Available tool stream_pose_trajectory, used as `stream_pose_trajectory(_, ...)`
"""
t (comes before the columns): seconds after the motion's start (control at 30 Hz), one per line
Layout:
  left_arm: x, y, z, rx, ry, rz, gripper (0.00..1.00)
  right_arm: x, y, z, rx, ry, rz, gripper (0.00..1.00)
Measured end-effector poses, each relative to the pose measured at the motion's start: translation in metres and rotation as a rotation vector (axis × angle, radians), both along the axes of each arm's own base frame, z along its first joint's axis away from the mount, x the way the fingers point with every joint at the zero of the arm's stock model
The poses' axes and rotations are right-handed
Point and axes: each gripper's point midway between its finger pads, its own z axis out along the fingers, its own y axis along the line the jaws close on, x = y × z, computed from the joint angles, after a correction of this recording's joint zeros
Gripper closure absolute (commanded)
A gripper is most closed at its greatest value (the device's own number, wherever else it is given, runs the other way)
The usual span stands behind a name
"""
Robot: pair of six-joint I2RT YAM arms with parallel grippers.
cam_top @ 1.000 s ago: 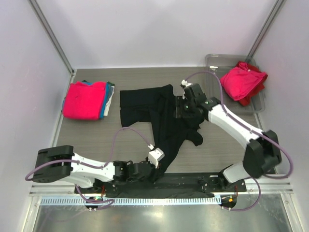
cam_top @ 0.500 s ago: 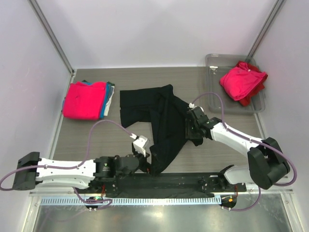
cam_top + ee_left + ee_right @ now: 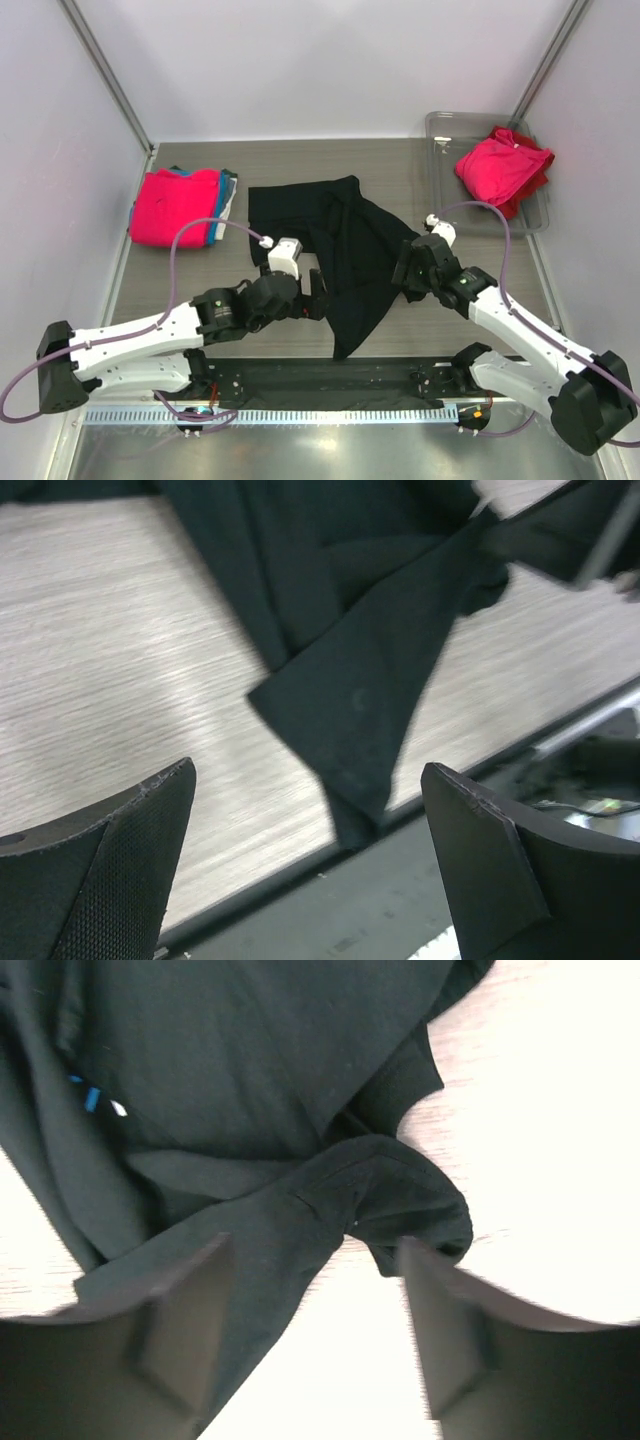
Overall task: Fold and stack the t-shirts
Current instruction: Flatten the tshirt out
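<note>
Start at the far-left corner of the table. A folded stack lies there, with a pink t-shirt on top and teal-blue cloth showing along its right side.

Next, locate the left gripper near the middle of the table. Its jaws are spread wide and released, with nothing between them. In the left wrist view, the left gripper hovers over bare table, and a loose corner of the black t-shirt lies just beyond its fingertips.

The black t-shirt lies crumpled and partly spread at the table's centre. A narrow tail of it runs toward the near edge.

The right gripper sits at the shirt's right edge. In the right wrist view, its jaws stand apart over a bunched sleeve and pinch no cloth.

At the far-right corner stands a clear tray. It holds a bundled pink shirt on top of a red shirt.
</note>
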Motion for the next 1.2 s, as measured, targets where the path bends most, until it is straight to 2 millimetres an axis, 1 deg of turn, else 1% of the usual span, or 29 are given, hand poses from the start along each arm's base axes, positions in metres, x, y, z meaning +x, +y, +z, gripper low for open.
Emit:
stream_pose_trajectory(0.03, 0.0, -0.002, 0.009, -0.012, 0.004, -0.004, 0.05, 0.0, 0.0, 0.004, 0.009, -0.015, -0.001, 0.15)
stream_pose_trajectory(0.07, 0.0, -0.004, 0.018, -0.024, 0.011, -0.006, 0.05, 0.001, 0.0, 0.008, 0.017, -0.028, 0.0, 0.05)
stream_pose_trajectory(0.1, 0.0, -0.004, 0.023, -0.033, 0.016, -0.005, 0.05, 0.001, 0.001, 0.012, 0.027, -0.042, -0.002, 0.03)
stream_pose_trajectory(0.13, -0.001, -0.004, 0.028, -0.037, 0.027, -0.003, 0.04, 0.002, 0.001, 0.016, 0.033, -0.057, 0.002, 0.03)
stream_pose_trajectory(0.17, -0.001, -0.004, 0.031, -0.038, 0.036, -0.001, 0.04, 0.002, 0.001, 0.019, 0.042, -0.07, 0.001, 0.11)
stream_pose_trajectory(0.2, -0.001, -0.001, 0.031, -0.037, 0.048, 0.009, 0.05, 0.002, 0.003, 0.021, 0.051, -0.075, 0.004, 0.12)
stream_pose_trajectory(0.23, -0.001, 0.001, 0.028, -0.03, 0.065, 0.015, 0.06, 0.0, 0.005, 0.022, 0.063, -0.073, 0.004, 0.13)
stream_pose_trajectory(0.27, -0.002, 0.007, 0.022, -0.01, 0.09, 0.024, 0.08, -0.002, 0.008, 0.023, 0.078, -0.071, 0.004, 0.03)
stream_pose_trajectory(0.3, 0.0, 0.014, 0.015, 0.007, 0.121, 0.05, 0.1, -0.004, 0.014, 0.024, 0.095, -0.069, 0.016, 0.03)
stream_pose_trajectory(0.33, 0.001, 0.022, 0.009, 0.022, 0.145, 0.081, 0.09, -0.008, 0.021, 0.024, 0.104, -0.067, 0.034, 0.03)
stream_pose_trajectory(0.37, 0.003, 0.025, 0.003, 0.006, 0.158, 0.102, 0.07, -0.012, 0.025, 0.023, 0.107, -0.053, 0.036, 0.03)
stream_pose_trajectory(0.4, 0.004, 0.029, -0.006, -0.029, 0.171, 0.127, 0.09, -0.015, 0.031, 0.021, 0.108, -0.04, 0.045, 0.03)
stream_pose_trajectory(0.43, 0.003, 0.033, -0.015, -0.049, 0.194, 0.138, 0.08, -0.018, 0.039, 0.019, 0.113, -0.033, 0.06, 0.03)
stream_pose_trajectory(0.47, 0.001, 0.039, -0.029, -0.057, 0.223, 0.147, 0.07, -0.019, 0.042, 0.018, 0.117, -0.031, 0.052, 0.04)
stream_pose_trajectory(0.5, 0.0, 0.042, -0.038, -0.061, 0.242, 0.153, 0.08, -0.025, 0.052, 0.012, 0.111, -0.014, 0.084, 0.06)
stream_pose_trajectory(0.53, 0.0, 0.048, -0.051, -0.046, 0.274, 0.17, 0.08, -0.028, 0.058, 0.01, 0.117, -0.006, 0.1, 0.09)
stream_pose_trajectory(0.57, 0.002, 0.051, -0.059, -0.028, 0.295, 0.182, 0.08, -0.031, 0.063, 0.008, 0.123, 0.001, 0.113, 0.21)
stream_pose_trajectory(0.6, 0.007, 0.053, -0.064, -0.008, 0.312, 0.185, 0.07, -0.033, 0.066, 0.005, 0.124, 0.009, 0.121, 0.24)
stream_pose_trajectory(0.63, 0.011, 0.053, -0.064, 0.005, 0.313, 0.183, 0.07, -0.034, 0.071, 0.004, 0.129, 0.013, 0.125, 0.35)
stream_pose_trajectory(0.67, 0.016, 0.053, -0.063, 0.023, 0.309, 0.181, 0.07, -0.036, 0.076, 0.001, 0.121, 0.013, 0.13, 0.39)
stream_pose_trajectory(0.73, 0.031, 0.046, -0.053, 0.051, 0.283, 0.158, 0.07, -0.044, 0.089, -0.006, 0.103, 0.032, 0.157, 0.39)
stream_pose_trajectory(0.8, 0.045, 0.038, -0.043, 0.039, 0.26, 0.142, 0.09, -0.05, 0.104, -0.009, 0.07, 0.046, 0.185, 0.39)
stream_pose_trajectory(0.87, 0.058, 0.039, -0.039, 0.011, 0.253, 0.144, 0.09, -0.052, 0.123, -0.01, 0.039, 0.05, 0.21, 0.44)
stream_pose_trajectory(0.9, 0.064, 0.043, -0.04, 0.001, 0.253, 0.155, 0.09, -0.052, 0.133, -0.008, 0.029, 0.047, 0.221, 0.46)
stream_pose_trajectory(1.0, 0.073, 0.061, -0.052, -0.007, 0.267, 0.206, 0.09, -0.051, 0.159, -0.003, 0.009, 0.03, 0.242, 0.48)
stream_pose_trajectory(1.1, 0.075, 0.082, -0.067, -0.012, 0.287, 0.264, 0.09, -0.048, 0.183, 0.0, -0.015, 0.02, 0.261, 0.51)
stream_pose_trajectory(1.2, 0.074, 0.103, -0.075, -0.029, 0.281, 0.322, 0.08, -0.046, 0.2, -0.007, -0.052, 0.02, 0.274, 0.53)
